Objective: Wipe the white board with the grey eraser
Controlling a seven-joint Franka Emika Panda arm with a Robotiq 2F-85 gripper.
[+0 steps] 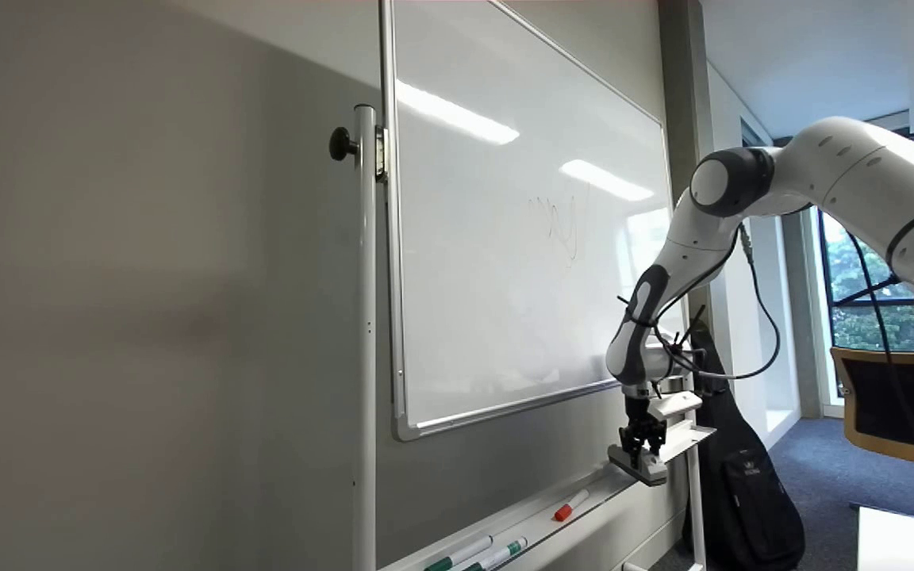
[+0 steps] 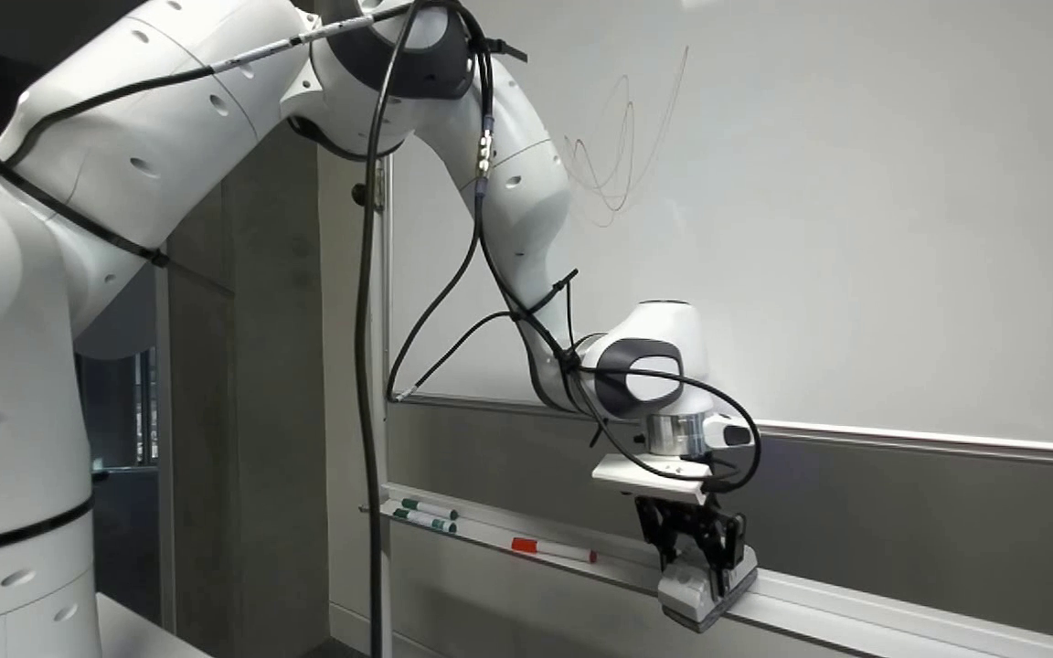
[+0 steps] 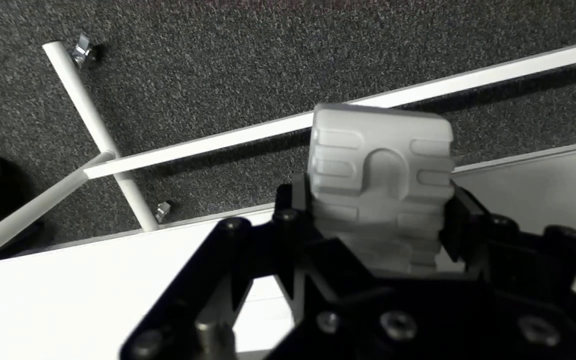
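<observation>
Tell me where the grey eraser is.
In both exterior views, the grey eraser is at lower right by the tray, right of the red marker; the wrist view shows it gripped between the fingers.

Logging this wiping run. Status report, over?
Gripper shut on grey eraser, below white board. Scribble on board. No obstruction apparent; red-capped marker apart, on tray.

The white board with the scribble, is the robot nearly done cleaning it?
Not nearly, by the look of it: the gripper is shut on the grey eraser. In hand: that eraser, held at the tray; I can't tell whether they touch. Left: the wiping. The thin scribble shows on the white board, above the eraser, so lifting and rubbing probably come next.
</observation>
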